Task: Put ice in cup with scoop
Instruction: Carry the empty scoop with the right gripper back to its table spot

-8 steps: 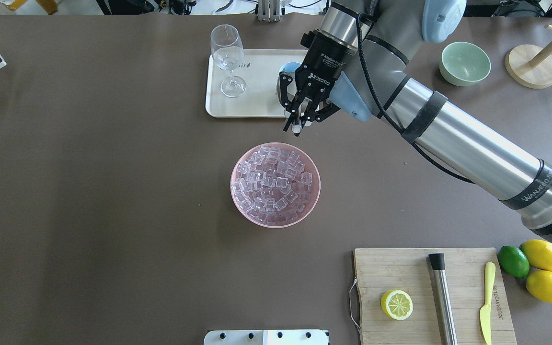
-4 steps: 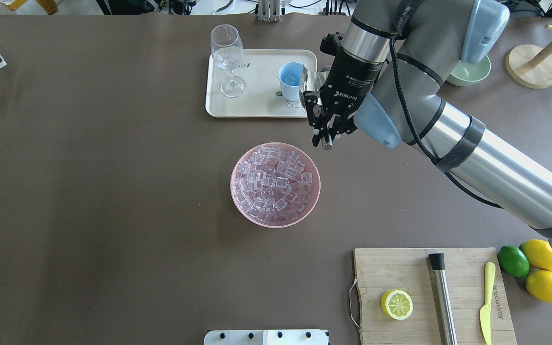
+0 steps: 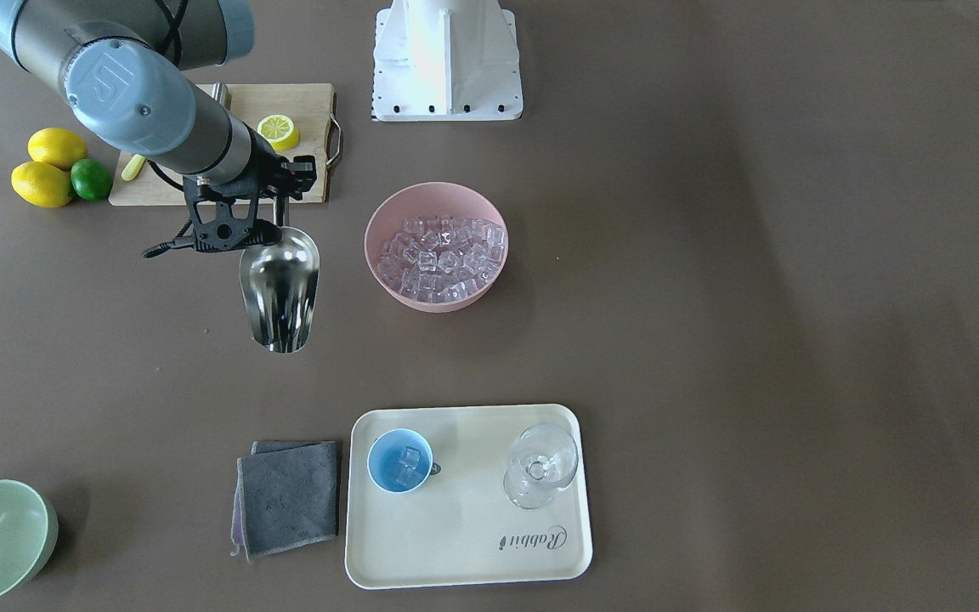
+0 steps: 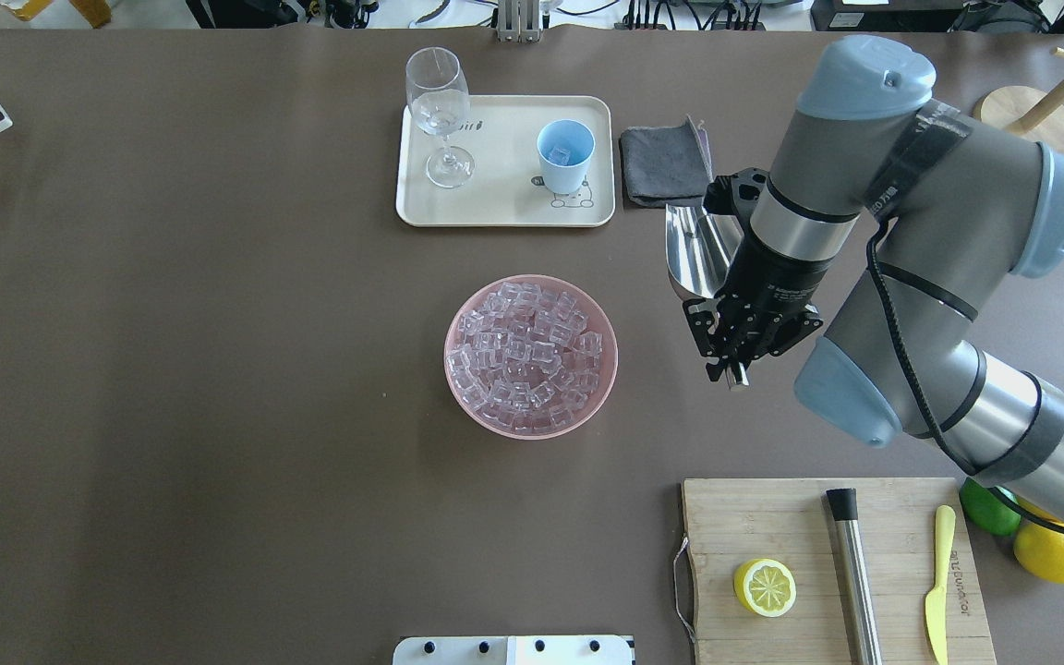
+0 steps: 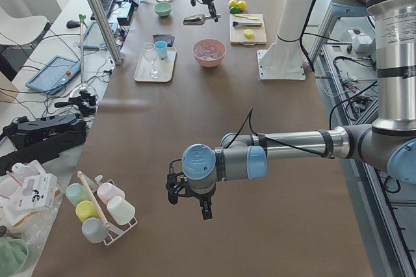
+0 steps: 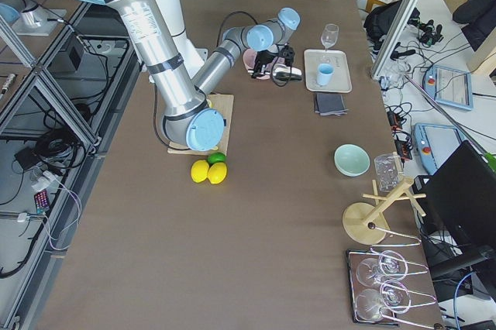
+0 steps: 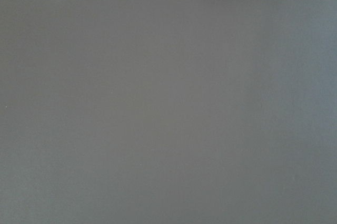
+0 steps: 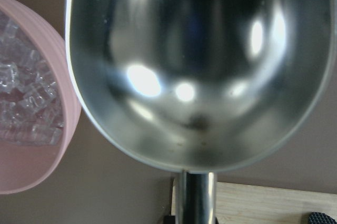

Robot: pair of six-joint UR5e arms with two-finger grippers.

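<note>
readable text | tray (image 3: 455,527) | "Rabbit" in dark script near its edge

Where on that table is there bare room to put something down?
Widest bare stretch: overhead, left of the tray and pink bowl. A strip lies between bowl and cutting board. Crowded: from tray past cloth to the scoop.

Mirror-bright steel scoop (image 8: 200,77), glassy clear ice (image 4: 528,356), matt pink bowl (image 3: 421,200), grey cloth (image 3: 288,495), wooden board (image 4: 772,517)

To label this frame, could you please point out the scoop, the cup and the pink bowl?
scoop (image 3: 280,293), exterior front-facing view, middle of its shiny trough.
cup (image 4: 562,180), overhead exterior view, its outer wall.
pink bowl (image 3: 430,197), exterior front-facing view, bare inner wall.
</note>
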